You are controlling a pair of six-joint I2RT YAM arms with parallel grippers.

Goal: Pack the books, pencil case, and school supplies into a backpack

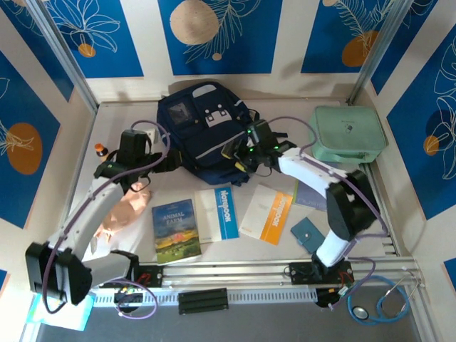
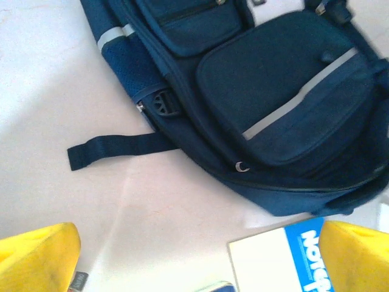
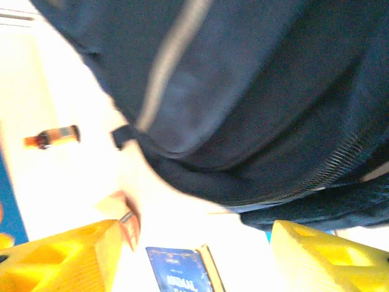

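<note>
Step in hand: getting the backpack point(image 1: 203, 132) open, as I judge it (both arms are at its near edge and nothing looks packed yet).
Backpack: lies flat, front pocket up, at the far middle of the table point(image 1: 228, 249).
Books: Animal Farm point(image 1: 175, 229), the blue-band book point(image 1: 219, 212) and the orange-band book point(image 1: 266, 212) lie side by side on the table just in front of the backpack.
Teal booklet point(image 1: 308, 234): flat on the table, to the right of the books, near the right arm's lower link.
Left jaws: wide apart and empty. The yellow fingers point(image 2: 36, 255) hang over bare table beside the loose strap point(image 2: 115, 149), with a corner of the blue-band book below.
Right jaws: parted, with nothing between them. They sit close under the backpack's near edge, where the zipper teeth point(image 3: 340, 155) show (whether they touch the fabric I cannot tell).
Next move calls for: finding the zipper pull and pinching it narrowly while the other arm steadies the fabric. After that, a thin book has to be lifted by its edge.
</note>
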